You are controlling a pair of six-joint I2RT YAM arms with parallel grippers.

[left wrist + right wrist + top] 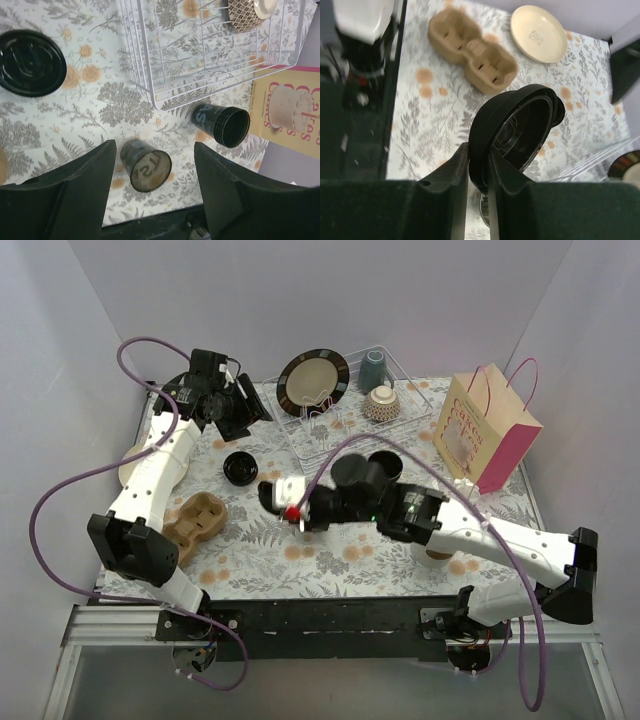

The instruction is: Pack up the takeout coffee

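Observation:
My left gripper [154,148] [240,412] is open and high over the back left of the table. A blurred black paper cup [145,165] shows between its jaws, touching neither finger. A second black cup [222,122] [385,462] stands upright by the wire rack's corner. One round black lid [30,62] [240,468] rests flat on the cloth. My right gripper [477,150] [270,495] is shut on the rim of another black lid [520,125], held on edge above the table and pointing left.
A brown cardboard cup carrier [472,55] [195,520] and a cream plate [539,32] lie at the left. The wire rack [400,425] holds a dark plate [312,380], a grey-blue mug [372,368] and a woven cup [382,402]. A pink paper bag [490,435] stands at the right.

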